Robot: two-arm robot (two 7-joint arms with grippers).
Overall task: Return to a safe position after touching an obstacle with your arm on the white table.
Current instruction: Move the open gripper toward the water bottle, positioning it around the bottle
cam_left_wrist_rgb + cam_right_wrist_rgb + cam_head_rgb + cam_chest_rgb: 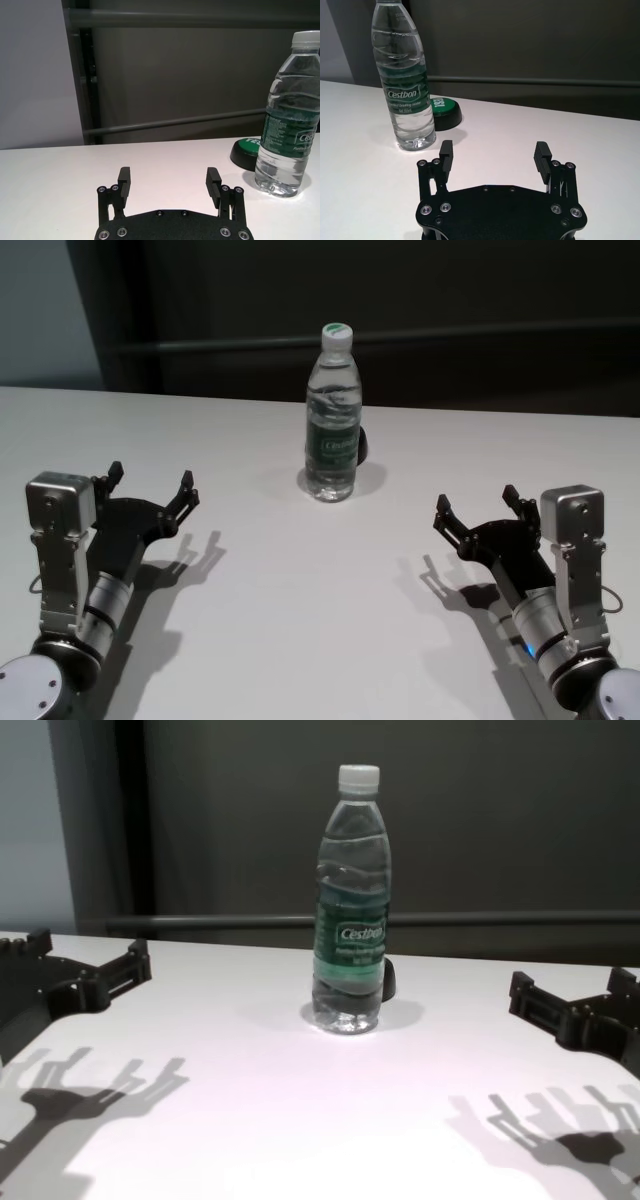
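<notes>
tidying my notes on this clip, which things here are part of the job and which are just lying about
Part of the job:
- bottle, upright mid-table, untouched
- table
- left gripper, open, left of the bottle and clear of it
- right gripper, open, right of the bottle and clear of it

Just lying about:
- black puck with green top, behind the bottle's base

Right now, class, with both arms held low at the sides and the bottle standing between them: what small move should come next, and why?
Probably none beyond holding still. The left tool and right tool are both open, empty and well apart from the upright water bottle on the white table. That already looks like the safe position.
</notes>
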